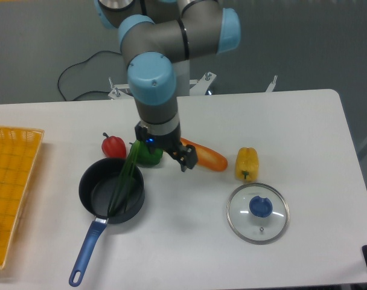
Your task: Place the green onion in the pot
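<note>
The green onion (124, 181) is a thin dark green stalk that slants from under my gripper down into the pot. Its lower end rests at the pot's near rim and its upper end rises over the far right rim. The pot (94, 192) is a shallow black saucepan at the front left, with its blue handle (87, 251) pointing toward the front edge. My gripper (139, 148) is high above the table and wide open. The fingertips are partly hidden by the wrist.
A green bell pepper (149, 156) lies right behind the onion's top, and a red pepper (113, 145) is to its left. An orange baguette (206, 158) and a yellow pepper (246, 163) lie to the right. The glass lid (258, 212) is at the front right. A yellow basket (11, 181) is at the left edge.
</note>
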